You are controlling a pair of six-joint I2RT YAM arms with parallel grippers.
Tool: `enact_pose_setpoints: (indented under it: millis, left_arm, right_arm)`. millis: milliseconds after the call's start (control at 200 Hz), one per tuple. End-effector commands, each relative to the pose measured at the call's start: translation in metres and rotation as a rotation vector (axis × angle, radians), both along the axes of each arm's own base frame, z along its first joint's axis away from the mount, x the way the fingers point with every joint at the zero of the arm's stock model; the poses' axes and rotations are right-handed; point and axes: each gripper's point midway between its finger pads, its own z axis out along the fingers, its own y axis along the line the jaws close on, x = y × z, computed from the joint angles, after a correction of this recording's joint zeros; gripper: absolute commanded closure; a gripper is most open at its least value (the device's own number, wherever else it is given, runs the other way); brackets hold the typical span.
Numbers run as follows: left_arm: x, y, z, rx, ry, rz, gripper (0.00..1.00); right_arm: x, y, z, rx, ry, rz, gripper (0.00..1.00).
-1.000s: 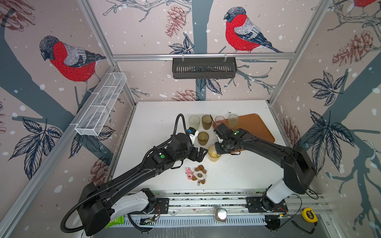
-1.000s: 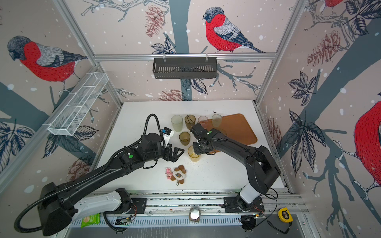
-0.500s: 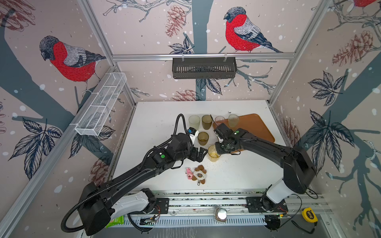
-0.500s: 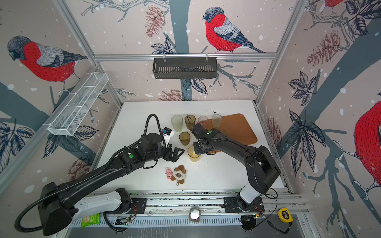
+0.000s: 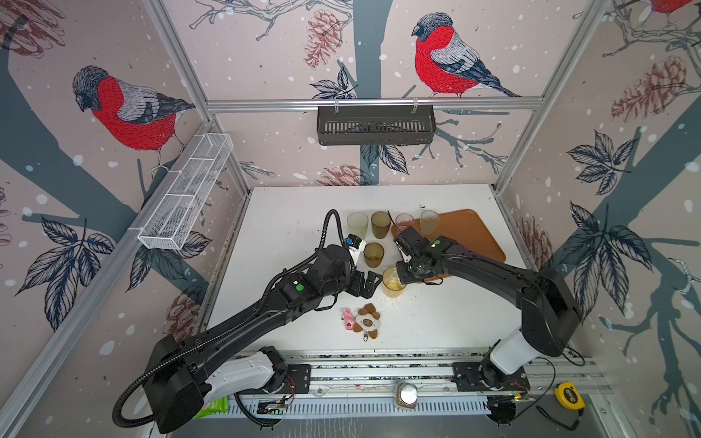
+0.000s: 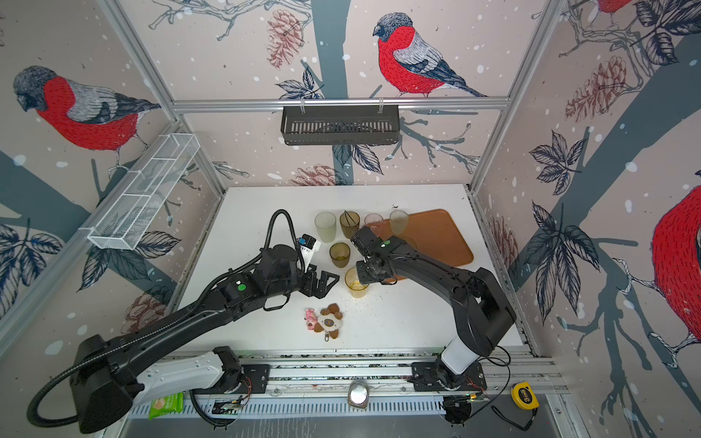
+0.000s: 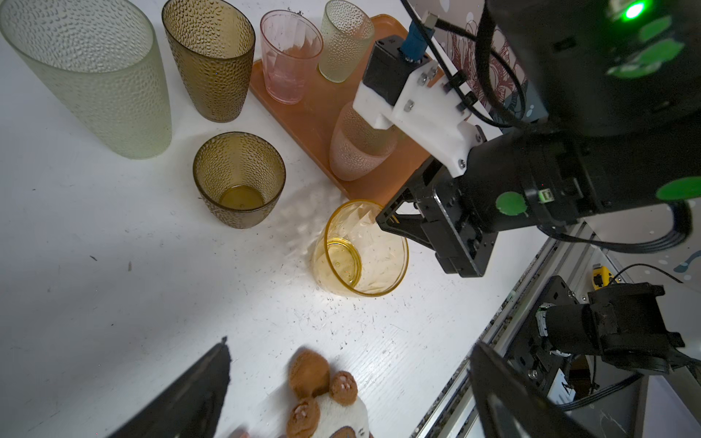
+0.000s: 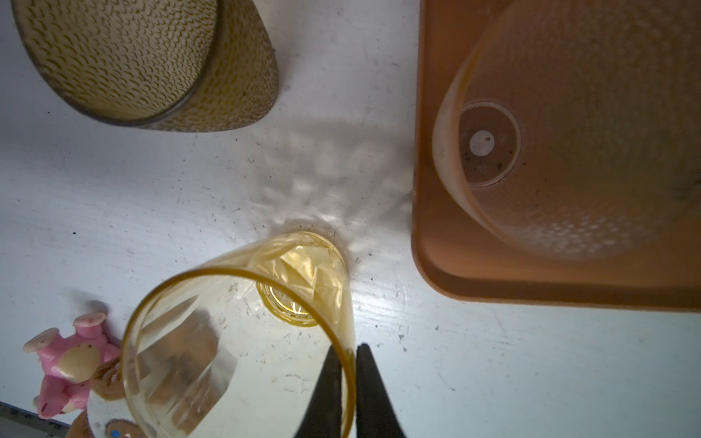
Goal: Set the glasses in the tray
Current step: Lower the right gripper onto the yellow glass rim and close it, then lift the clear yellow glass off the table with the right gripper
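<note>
At the left, the left gripper (image 5: 367, 284) hangs over the white table (image 5: 288, 227) with its jaws spread wide and nothing between them. Just past it, three glasses stand on the table: a tall pale green tumbler (image 5: 357, 225), a tall brown tumbler (image 5: 380, 224) beside it, and a short brown tumbler (image 5: 373, 255) closer to the arms. A plush keychain (image 5: 362, 322) lies nearer the front edge.

Toward the middle, the yellow tumbler (image 8: 235, 341) sits on the table just off the near corner of the orange-brown tray (image 5: 478, 235). The right gripper (image 8: 351, 379) is pinched onto its wall (one finger inside the rim, one outside).

Farther right, the tray carries a pink tumbler (image 7: 290, 57), a tall frosted tumbler (image 7: 346, 40) and a short frosted tumbler (image 8: 569, 159).
</note>
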Motion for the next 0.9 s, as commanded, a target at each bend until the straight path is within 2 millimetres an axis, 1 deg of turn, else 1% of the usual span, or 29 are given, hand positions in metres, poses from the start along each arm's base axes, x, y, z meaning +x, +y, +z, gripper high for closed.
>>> enact_pose_setpoints:
  millis: [0,410,575,896]
  left_arm:
    - [0.003,-0.003,0.007,-0.020,-0.021,0.000,0.02]
    - [0.003,-0.004,0.009,-0.024,-0.025,-0.003,0.02]
    - [0.003,-0.004,0.009,-0.023,-0.025,-0.004,0.02]
    - [0.004,-0.003,0.008,-0.022,-0.027,-0.001,0.02]
  right_arm:
    - [-0.003,-0.005,-0.002,-0.024,0.008,0.001,0.90]
    - [-0.001,-0.006,0.002,-0.024,-0.001,-0.003,0.93]
    - [0.000,-0.006,0.008,-0.020,-0.014,-0.001,0.95]
    - [0.004,-0.008,0.026,-0.010,-0.040,-0.005,0.97]
